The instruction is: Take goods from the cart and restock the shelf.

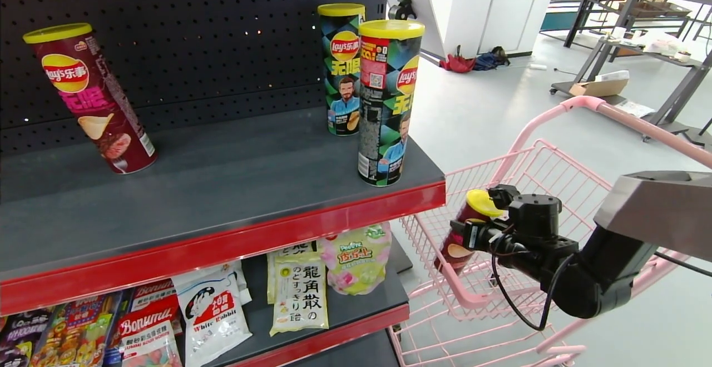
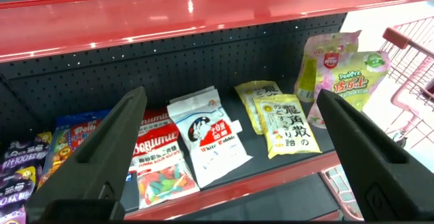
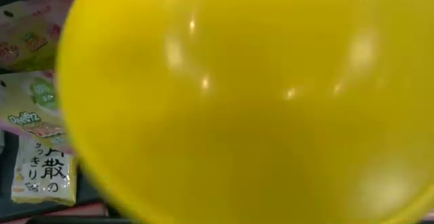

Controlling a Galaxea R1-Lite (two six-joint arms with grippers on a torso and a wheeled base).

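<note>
Your R gripper [image 1: 471, 232] is clamped on a dark-red cylindrical chip can w/ yellow plastic lid [image 1: 460, 244], held at the shelf-side part of the pink wire cart [image 1: 556, 150]. The lid [image 3: 258, 102] sits right up against the R wrist cam. The top dark-grey metal shelf w/ red front edge [image 1: 222, 189] carries two green chip cans [image 1: 386, 105] at its right end and one dark-red can [image 1: 92, 100] at left, well apart. Your L gripper [image 2: 230, 95] is spread wide, holding nothing, facing snack bags [image 2: 210, 139] on the lower shelf [image 2: 285, 176].
</note>
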